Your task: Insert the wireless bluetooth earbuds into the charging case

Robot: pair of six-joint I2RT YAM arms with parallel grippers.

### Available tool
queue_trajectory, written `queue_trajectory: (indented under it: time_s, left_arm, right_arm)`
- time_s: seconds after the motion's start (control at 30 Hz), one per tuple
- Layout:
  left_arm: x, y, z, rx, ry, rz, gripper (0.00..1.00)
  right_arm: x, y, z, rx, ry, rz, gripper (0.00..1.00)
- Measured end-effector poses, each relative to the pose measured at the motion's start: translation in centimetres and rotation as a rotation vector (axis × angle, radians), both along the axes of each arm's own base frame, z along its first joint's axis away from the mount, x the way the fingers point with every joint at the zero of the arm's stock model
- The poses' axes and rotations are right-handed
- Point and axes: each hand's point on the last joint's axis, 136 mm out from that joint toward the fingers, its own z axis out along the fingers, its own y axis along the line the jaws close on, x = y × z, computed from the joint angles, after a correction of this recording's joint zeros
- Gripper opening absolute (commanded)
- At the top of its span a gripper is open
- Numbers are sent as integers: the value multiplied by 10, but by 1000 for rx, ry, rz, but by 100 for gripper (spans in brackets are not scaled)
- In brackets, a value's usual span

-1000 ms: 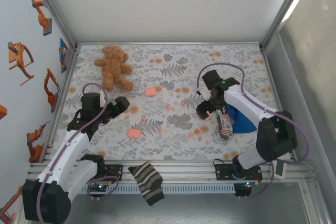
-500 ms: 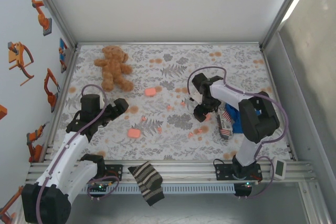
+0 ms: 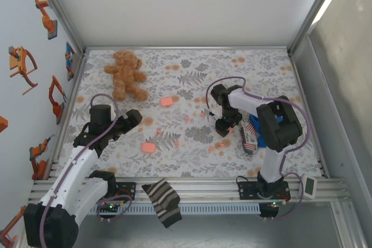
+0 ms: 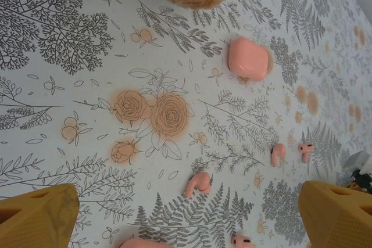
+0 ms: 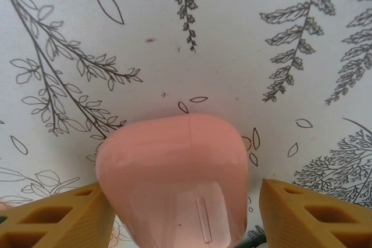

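The right tool [image 5: 183,194] is down low on the desk [image 3: 267,74], which has a flowery cloth on it. Its two yellow fingers [image 5: 311,216] are part way open, with a pink charging case [image 5: 174,161] between them. One finger is right against the case and the other has a small gap, so the case is not squeezed. The left tool [image 4: 186,196] is wide open and holds nothing. It hangs over the left side of the desk. The little pink earbuds [image 4: 199,183] lie loose on the cloth in the middle, between the two tools. A second pink case [image 4: 249,59] sits farther away, near a brown teddy bear [image 3: 125,74]. A third pink case [image 3: 149,147] lies near the left tool. A striped sock [image 3: 163,201] hangs off the near edge.
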Motion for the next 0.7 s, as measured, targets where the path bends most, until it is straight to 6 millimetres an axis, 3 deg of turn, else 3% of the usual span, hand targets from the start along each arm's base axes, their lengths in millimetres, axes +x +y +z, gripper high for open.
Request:
queue_trajectory:
  time_s: [0.37, 0.47, 0.7]
  left_arm:
    - [-1, 1, -1, 5, 2, 3, 97]
    - [-1, 1, -1, 6, 3, 5, 96]
    - [0, 1, -3, 8, 14, 4, 96]
  right_arm:
    - [-1, 2, 0, 11, 5, 6, 50]
    - [0, 2, 1, 12, 1, 5, 42]
    - [10, 8, 16, 62, -83, 11, 35]
